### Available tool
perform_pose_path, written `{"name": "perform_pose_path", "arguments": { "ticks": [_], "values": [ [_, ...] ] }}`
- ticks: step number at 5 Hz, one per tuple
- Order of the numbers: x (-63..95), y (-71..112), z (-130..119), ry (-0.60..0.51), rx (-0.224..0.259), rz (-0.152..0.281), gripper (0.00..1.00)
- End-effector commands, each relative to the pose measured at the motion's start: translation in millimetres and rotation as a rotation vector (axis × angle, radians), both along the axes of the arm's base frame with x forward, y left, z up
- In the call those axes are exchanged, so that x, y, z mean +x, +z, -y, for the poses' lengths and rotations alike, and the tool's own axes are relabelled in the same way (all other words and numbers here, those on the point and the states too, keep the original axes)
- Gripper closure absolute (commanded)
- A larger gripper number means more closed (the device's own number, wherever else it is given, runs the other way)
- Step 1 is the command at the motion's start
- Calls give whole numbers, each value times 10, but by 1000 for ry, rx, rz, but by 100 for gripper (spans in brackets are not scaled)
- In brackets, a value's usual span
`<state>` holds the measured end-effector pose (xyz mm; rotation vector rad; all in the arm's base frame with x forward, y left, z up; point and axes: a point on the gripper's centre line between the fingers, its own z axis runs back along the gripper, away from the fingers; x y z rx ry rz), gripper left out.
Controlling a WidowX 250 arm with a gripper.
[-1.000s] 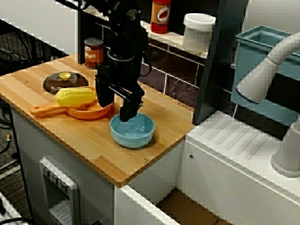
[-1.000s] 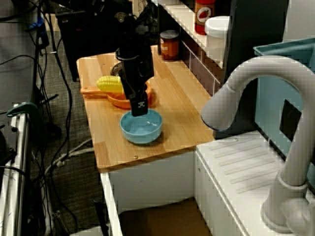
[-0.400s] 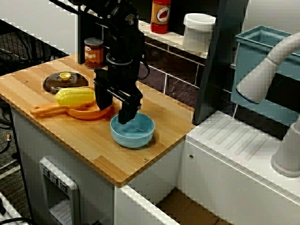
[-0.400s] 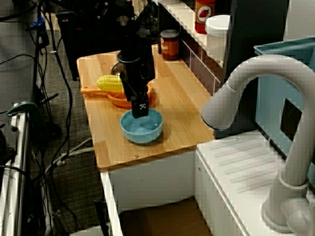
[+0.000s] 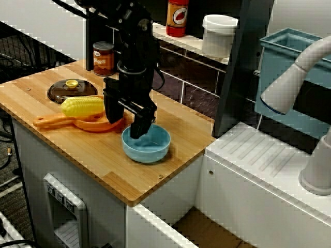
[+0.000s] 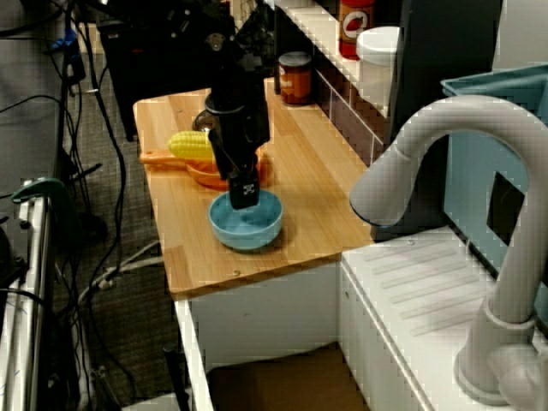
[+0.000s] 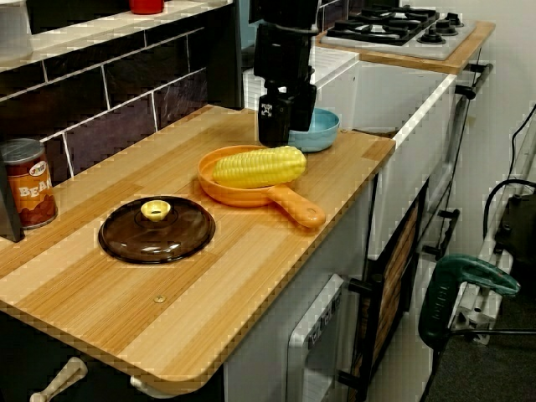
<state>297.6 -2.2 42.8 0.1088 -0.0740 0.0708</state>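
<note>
1. We see the gripper (image 5: 127,120) low over the blue bowl (image 5: 150,147), jaws spread wide and holding nothing. One finger hangs at the bowl's left rim, the other above the orange pan (image 5: 90,125).
2. The bowl sits at the right of the wooden counter (image 5: 103,165), just beside the pan.
3. The risk, as we judge it: the outer finger lands on the pan's rim, tips it, and the corn (image 5: 83,106) rolls off.
4. A pinch on the thin rim could slip, and the bowl could skid toward the near edge.
5. We cannot tell whether the finger touches the rim.
</note>
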Motion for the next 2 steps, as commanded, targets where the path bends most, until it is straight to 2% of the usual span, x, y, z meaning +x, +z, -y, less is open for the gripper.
{"name": "perform_pose_path", "arguments": {
  "ticks": [1, 2],
  "values": [
    [110, 100, -104, 20, 5, 49, 0],
    [192, 126, -141, 38, -9, 43, 0]
  ]
}}
